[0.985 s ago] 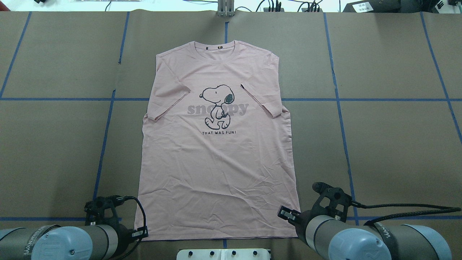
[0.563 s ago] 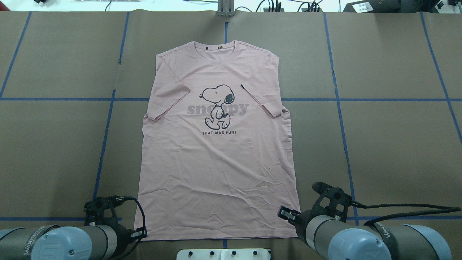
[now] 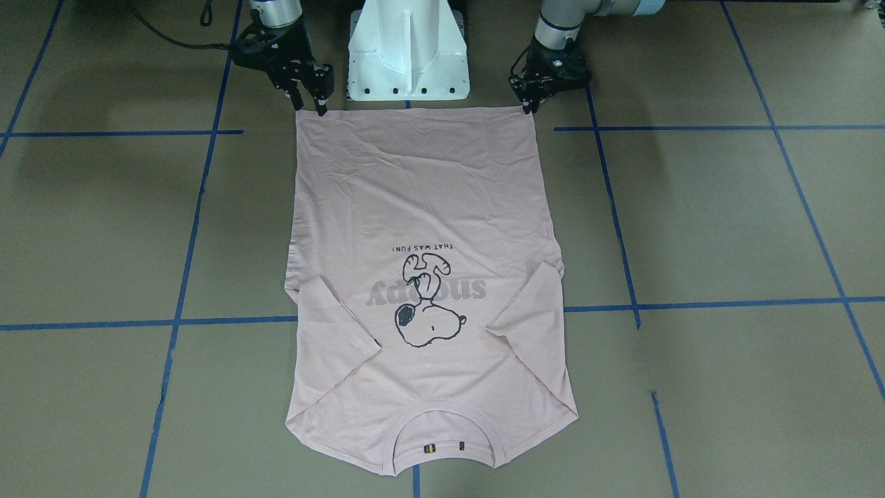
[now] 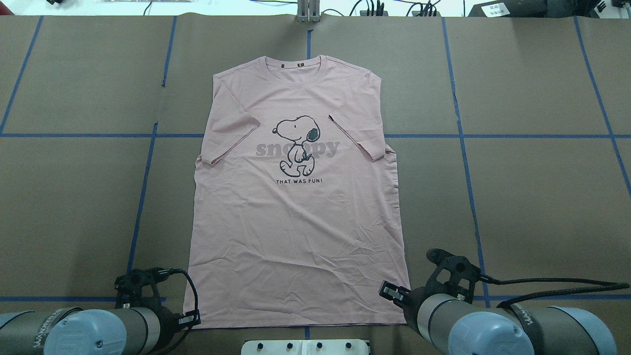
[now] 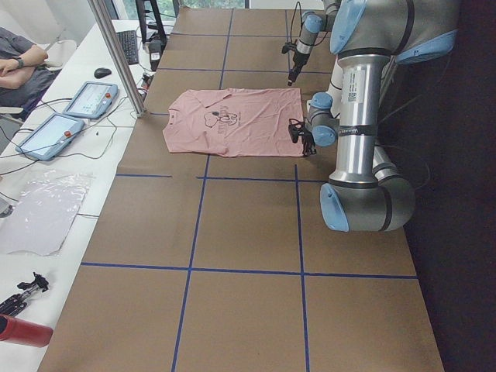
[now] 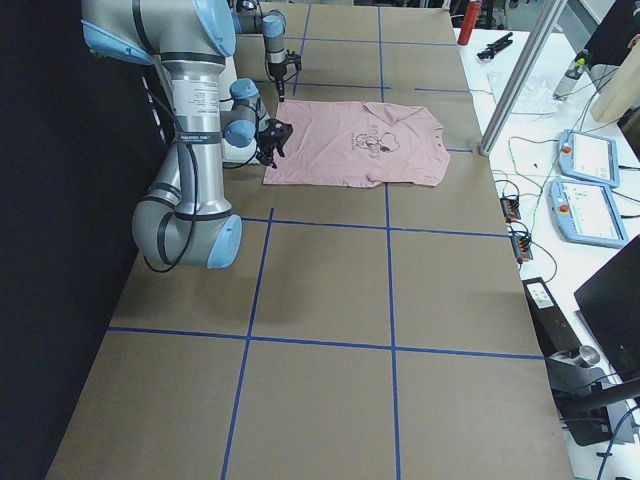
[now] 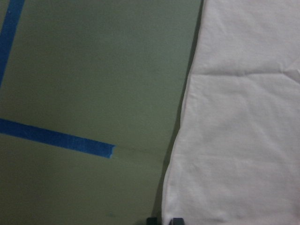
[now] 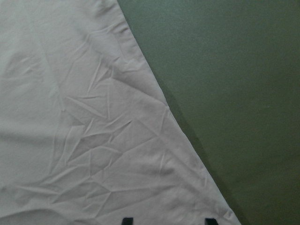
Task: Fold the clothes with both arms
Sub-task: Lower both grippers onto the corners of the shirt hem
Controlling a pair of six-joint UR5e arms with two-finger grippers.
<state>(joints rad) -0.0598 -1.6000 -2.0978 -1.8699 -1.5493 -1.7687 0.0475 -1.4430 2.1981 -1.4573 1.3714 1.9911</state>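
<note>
The left end effector (image 3: 531, 105) sits at the near left corner of the T-shirt's hem. Its jaws are drawn close together, with only a slit between the tips. In the left wrist view the shirt's side edge runs right down to that slit. Whether it has pinched the cloth or is only poised over it, I cannot tell. The right end effector (image 3: 310, 104) is released, its two fingers spread wide over the near right hem corner, with the cloth lying loose between them.

Over the last second almost nothing has moved. The left end effector has crept a touch outward along the hem, toward the corner, while the right one has stayed put. The T-shirt (image 4: 296, 222) has not shifted or lifted anywhere.

It lies flat and face up in the middle of the bench (image 4: 532, 197), with the collar at the far end and the hem at the near end just in front of the white base (image 3: 408, 48). Both sleeves are already turned in over the chest, on either side of the cartoon dog (image 4: 297, 145). The lower half carries light wrinkles.

This looks like the last small lining-up before both corners are taken. The lengthwise fold, hem toward collar, has not begun, and the right fingers must close first.
</note>
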